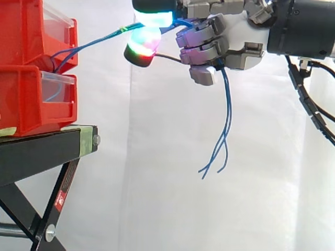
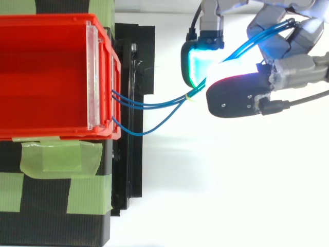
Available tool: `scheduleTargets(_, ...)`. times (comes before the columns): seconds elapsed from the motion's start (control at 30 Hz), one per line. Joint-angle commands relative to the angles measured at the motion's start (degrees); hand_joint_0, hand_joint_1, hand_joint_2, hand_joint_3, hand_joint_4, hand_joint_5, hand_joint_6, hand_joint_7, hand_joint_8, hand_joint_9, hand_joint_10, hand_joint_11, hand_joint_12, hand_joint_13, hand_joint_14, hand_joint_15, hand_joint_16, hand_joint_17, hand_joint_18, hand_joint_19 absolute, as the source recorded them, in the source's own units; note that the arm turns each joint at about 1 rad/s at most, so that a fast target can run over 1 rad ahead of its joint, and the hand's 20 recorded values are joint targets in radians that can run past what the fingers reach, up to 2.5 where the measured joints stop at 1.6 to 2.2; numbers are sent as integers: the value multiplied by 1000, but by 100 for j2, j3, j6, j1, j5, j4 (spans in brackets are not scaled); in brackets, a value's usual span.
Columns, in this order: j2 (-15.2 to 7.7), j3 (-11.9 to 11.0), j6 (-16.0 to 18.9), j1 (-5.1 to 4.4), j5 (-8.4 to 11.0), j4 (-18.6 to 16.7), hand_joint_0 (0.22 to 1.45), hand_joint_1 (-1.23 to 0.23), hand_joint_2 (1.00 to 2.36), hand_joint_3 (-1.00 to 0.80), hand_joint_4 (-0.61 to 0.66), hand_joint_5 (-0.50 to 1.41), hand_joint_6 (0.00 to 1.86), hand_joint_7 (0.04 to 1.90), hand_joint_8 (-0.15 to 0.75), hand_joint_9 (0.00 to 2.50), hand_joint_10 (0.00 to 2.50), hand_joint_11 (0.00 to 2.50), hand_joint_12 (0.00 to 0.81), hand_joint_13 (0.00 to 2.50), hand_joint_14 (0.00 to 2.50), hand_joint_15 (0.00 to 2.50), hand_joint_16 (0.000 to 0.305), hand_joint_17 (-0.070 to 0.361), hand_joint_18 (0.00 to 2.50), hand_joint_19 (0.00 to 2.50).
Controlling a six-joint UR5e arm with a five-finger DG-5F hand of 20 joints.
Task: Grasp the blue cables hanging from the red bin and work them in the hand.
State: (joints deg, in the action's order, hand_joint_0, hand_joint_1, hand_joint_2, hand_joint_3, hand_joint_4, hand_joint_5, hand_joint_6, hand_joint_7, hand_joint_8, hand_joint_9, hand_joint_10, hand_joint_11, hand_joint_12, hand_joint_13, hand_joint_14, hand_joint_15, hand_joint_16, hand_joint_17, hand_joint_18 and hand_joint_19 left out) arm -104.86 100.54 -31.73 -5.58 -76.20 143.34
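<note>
Thin blue cables (image 2: 154, 104) — from red bin (image 2: 46, 77) front, ends dangling.

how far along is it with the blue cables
Done: the grasp. The thin blue cables run from the red plastic bin into the robot's grey hand, pinched between its glowing fingertips. In hand: working them, loose ends dangling below the hand. Left: probably more working.

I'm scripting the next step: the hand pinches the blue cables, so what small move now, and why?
Probably rub the pads along the blue cables without pulling away: the hand pinches them, and they run almost straight to the red bin.
</note>
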Motion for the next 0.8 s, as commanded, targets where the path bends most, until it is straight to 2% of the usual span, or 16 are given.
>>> scheduleTargets(0.0,1,-8,0,-4,0,-8,1048,-624,1323,343,217,165,391,1300,577,1926,2500,2500,723,2079,2500,2087,213,160,2500,736)
scheduleTargets(0.1,1,-43,-9,5,0,10,1026,-659,1335,318,211,116,417,1274,577,1926,2500,2500,723,2079,2500,2087,213,160,2500,736)
scheduleTargets(0.2,1,-87,-88,22,-9,19,1014,-698,1288,289,210,79,445,1254,577,1926,2500,2500,723,2079,2500,2087,213,160,2500,736)
scheduleTargets(0.3,1,-87,-193,31,-53,10,1044,-723,1178,282,206,43,470,1240,577,1926,2500,2500,723,2079,2500,2087,213,160,2500,736)
scheduleTargets(0.33,1,-87,-202,31,-53,10,1108,-733,1049,210,196,27,520,1205,577,1926,2500,2500,723,2079,2500,2087,213,160,2500,736)
scheduleTargets(0.37,1,-96,-228,40,-62,19,1141,-734,1003,128,190,27,509,1215,577,1926,2500,2500,723,2079,2500,2087,213,160,2500,736)
scheduleTargets(0.43,1,-87,-246,40,-62,19,1160,-721,1008,58,188,30,516,1197,577,1926,2500,2500,723,2079,2500,2087,213,160,2500,736)
scheduleTargets(0.47,1,-87,-246,49,-62,27,1180,-703,1012,98,184,65,490,1231,577,1926,2500,2500,723,2079,2500,2087,213,160,2500,736)
scheduleTargets(0.5,1,-87,-255,49,-62,27,1206,-682,1011,178,184,84,540,1208,577,1926,2500,2500,723,2079,2500,2087,213,160,2500,736)
scheduleTargets(0.57,-8,-87,-255,49,-62,36,1234,-662,1004,391,187,153,602,1203,577,1926,2500,2500,723,2079,2500,2087,213,160,2500,736)
scheduleTargets(0.63,1,-87,-255,49,-62,36,1234,-654,1002,413,185,192,556,1220,577,1926,2500,2500,723,2079,2500,2087,213,160,2500,736)
scheduleTargets(0.7,1,-87,-255,49,-62,10,1177,-649,1009,316,180,208,496,1246,577,1926,2500,2500,723,2079,2500,2087,213,160,2500,736)
scheduleTargets(0.77,1,-96,-264,49,-62,10,1094,-640,1007,116,176,227,359,1294,577,1926,2500,2500,723,2079,2500,2087,213,160,2500,736)
